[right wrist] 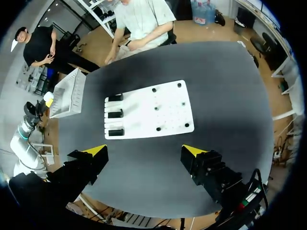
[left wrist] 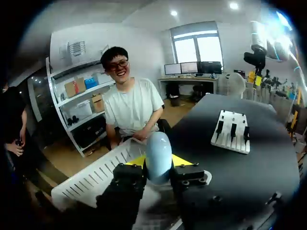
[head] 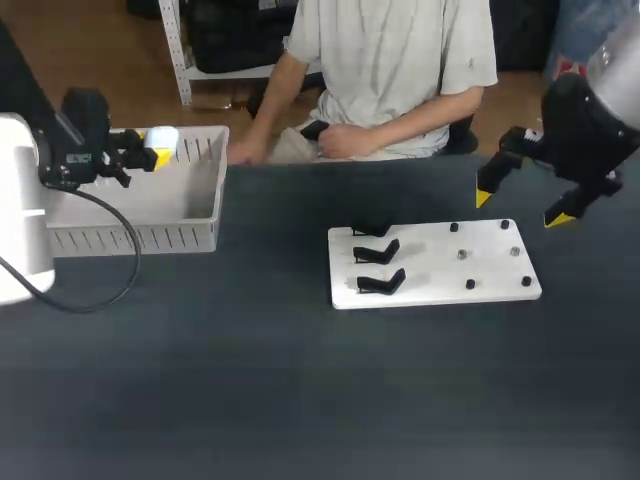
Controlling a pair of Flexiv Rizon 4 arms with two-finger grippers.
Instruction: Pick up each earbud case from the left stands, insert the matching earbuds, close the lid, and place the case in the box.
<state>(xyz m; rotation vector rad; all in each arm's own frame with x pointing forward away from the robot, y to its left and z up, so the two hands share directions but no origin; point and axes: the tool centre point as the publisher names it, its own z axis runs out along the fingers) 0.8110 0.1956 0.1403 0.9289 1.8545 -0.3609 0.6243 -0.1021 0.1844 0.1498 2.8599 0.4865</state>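
my left jaws grip the case (left wrist: pixel 158 155) from two sides and hold it over the box (head: pixel 130 238), at the far left of the desk (head: pixel 250 390). i judge that only the drop is left. the case looks smooth and rounded, so it could slip askew. released too high, it could bounce and the lid could pop. the jaws hang near the box's far wall, so a sideways exit could catch the rim. straight up looks free. a person's hand (head: pixel 243 152) lies at the desk's far edge just beside the box, and i'd keep off that corner. the stands (head: pixel 378 255) on the board (head: pixel 440 285) look empty. my right jaws hang open past the board's far right corner, well apart from the left arm.
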